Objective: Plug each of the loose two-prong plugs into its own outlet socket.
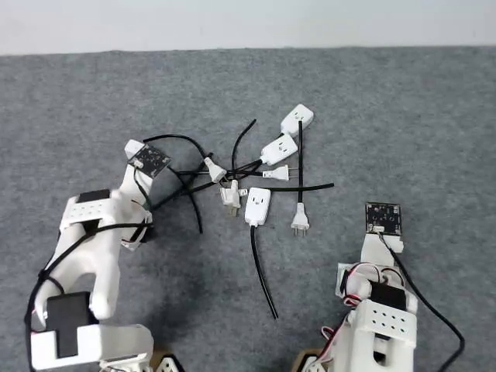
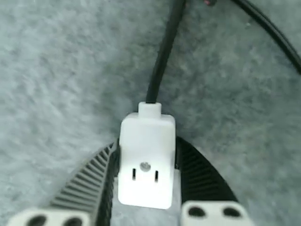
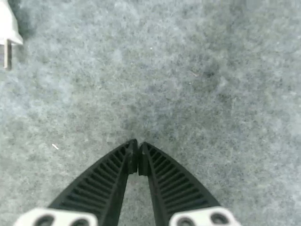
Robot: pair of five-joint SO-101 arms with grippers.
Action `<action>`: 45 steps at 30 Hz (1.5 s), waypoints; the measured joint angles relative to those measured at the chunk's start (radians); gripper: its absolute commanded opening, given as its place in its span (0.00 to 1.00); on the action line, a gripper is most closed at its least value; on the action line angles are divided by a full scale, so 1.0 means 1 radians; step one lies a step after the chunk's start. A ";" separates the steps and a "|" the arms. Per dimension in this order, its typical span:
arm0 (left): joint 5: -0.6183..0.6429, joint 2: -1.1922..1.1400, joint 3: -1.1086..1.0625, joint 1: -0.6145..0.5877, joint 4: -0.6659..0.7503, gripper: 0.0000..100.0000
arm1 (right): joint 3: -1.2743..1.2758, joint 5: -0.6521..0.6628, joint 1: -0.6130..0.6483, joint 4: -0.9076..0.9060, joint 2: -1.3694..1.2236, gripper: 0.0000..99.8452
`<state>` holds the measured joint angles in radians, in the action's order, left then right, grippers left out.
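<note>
The left gripper (image 2: 146, 153) is clamped on a white outlet socket (image 2: 146, 136), its slots facing back toward the wrist, while the right gripper (image 3: 138, 157), fingers together, hangs over carpet (image 3: 197, 70), a loose plug (image 3: 8, 28) ahead of it.

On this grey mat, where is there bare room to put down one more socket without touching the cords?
Free: the wide strip of mat right of the outlet sockets, beyond the right arm; also the far left corner beyond the left arm. Crowded: the centre, where sockets, plugs and black cords cross.
</note>
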<state>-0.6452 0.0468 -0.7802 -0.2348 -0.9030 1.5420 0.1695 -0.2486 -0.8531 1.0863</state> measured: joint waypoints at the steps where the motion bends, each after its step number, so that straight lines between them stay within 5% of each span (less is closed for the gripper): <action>1: 0.002 0.000 0.005 0.009 -0.025 0.01 | 0.000 0.000 0.000 0.000 0.000 0.01; 5: 0.155 0.002 0.008 0.081 -0.101 0.01 | 0.000 0.000 0.000 0.000 0.000 0.01; 13: 0.947 -0.003 0.055 0.204 -0.149 0.01 | 0.000 0.000 0.000 0.000 0.000 0.01; 16: 1.085 -0.003 0.060 0.212 -0.149 0.02 | 0.000 0.000 0.000 0.000 0.000 0.01; 26: 1.112 -0.009 0.049 0.212 -0.149 0.51 | 0.000 0.006 0.000 0.000 0.000 0.01; 36: 0.939 0.123 0.077 0.219 -0.342 0.32 | 0.000 0.006 0.000 0.000 0.000 0.01; 45: 0.905 0.339 -0.118 0.336 -0.276 0.30 | 0.000 0.006 0.000 0.000 0.000 0.01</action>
<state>0.2601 0.3859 -0.8984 0.1013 -1.1792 1.5420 0.1757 -0.2486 -0.8531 1.0863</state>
